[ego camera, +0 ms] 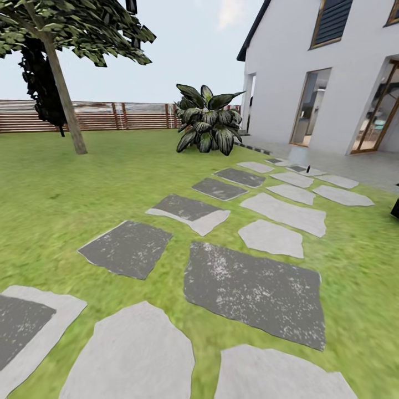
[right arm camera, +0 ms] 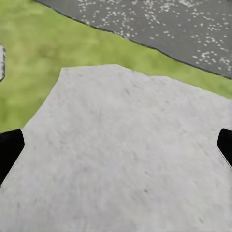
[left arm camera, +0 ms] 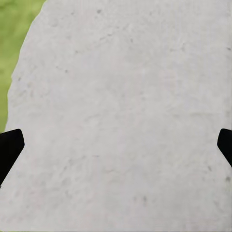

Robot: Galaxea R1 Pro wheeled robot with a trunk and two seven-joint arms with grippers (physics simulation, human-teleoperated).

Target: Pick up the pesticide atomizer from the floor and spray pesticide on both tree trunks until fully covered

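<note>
The pesticide atomizer is likely the small dark upright thing on the far stones near the house, and trees are in view at the left. I am in the garden, on a green lawn (ego camera: 61,194) crossed by stepping stones. My left gripper (left arm camera: 116,150) is open, its black fingertips (left arm camera: 8,145) wide apart above a pale grey stepping stone (left arm camera: 125,96). My right gripper (right arm camera: 116,150) is also open, over another pale stone (right arm camera: 125,145), with a dark speckled stone (right arm camera: 159,24) beyond it. Nothing sits between either pair of fingers.
A thin-trunked dark-leaved tree (ego camera: 64,94) stands at the back left before a brown slat fence (ego camera: 122,115). A striped-leaf plant (ego camera: 209,119) grows by the corner of the white house (ego camera: 293,66). Grey and pale stepping stones (ego camera: 255,288) run toward the house. A dark object (ego camera: 395,208) sits at the right edge.
</note>
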